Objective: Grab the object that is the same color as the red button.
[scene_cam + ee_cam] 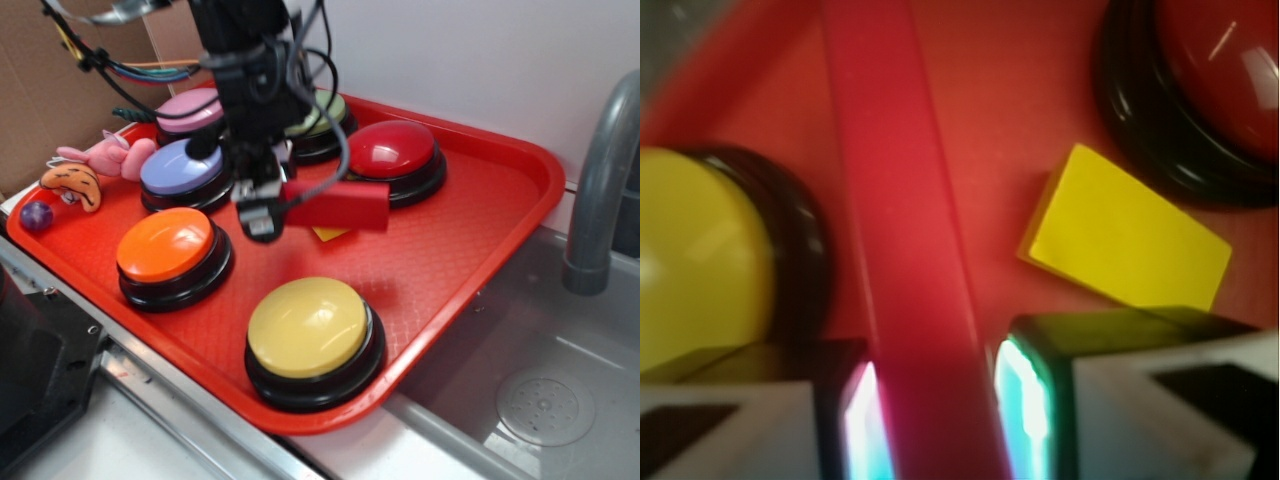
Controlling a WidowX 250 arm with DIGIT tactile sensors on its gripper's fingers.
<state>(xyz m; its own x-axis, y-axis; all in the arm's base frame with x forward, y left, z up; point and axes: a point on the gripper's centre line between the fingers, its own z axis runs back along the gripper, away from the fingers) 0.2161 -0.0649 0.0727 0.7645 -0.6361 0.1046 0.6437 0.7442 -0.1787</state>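
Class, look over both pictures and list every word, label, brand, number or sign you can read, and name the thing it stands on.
None: no readable text shows in either view.
The dome buttons, such as the red button, have plain tops.
The red block held in the gripper, the yellow block and the red tray bear no marks.
The wrist view is blurred, but no lettering shows there either.

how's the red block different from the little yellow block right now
The red block is long and narrow; the yellow block is short and broad. The red block is clamped in the gripper, seemingly lifted; the yellow block lies free on the tray. Both are plain, flat-sided blocks.
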